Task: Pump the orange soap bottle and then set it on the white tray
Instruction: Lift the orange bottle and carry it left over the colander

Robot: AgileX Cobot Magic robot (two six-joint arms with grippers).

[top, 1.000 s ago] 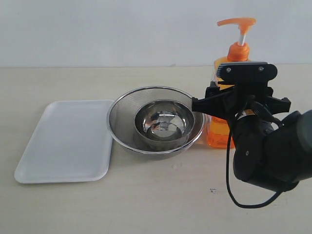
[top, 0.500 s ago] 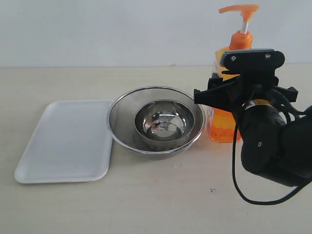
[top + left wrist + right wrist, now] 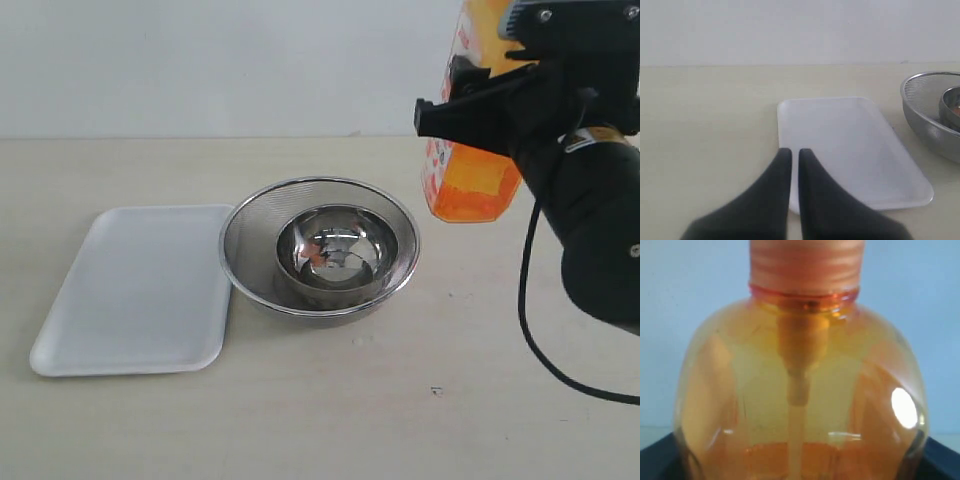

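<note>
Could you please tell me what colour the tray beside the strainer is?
The tray is plain white, clearest in the exterior view.

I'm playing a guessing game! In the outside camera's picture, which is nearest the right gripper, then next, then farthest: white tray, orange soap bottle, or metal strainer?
1. The orange soap bottle, held in the right gripper, up at the right.
2. The metal strainer, in the middle of the table.
3. The white tray, far left.
</note>
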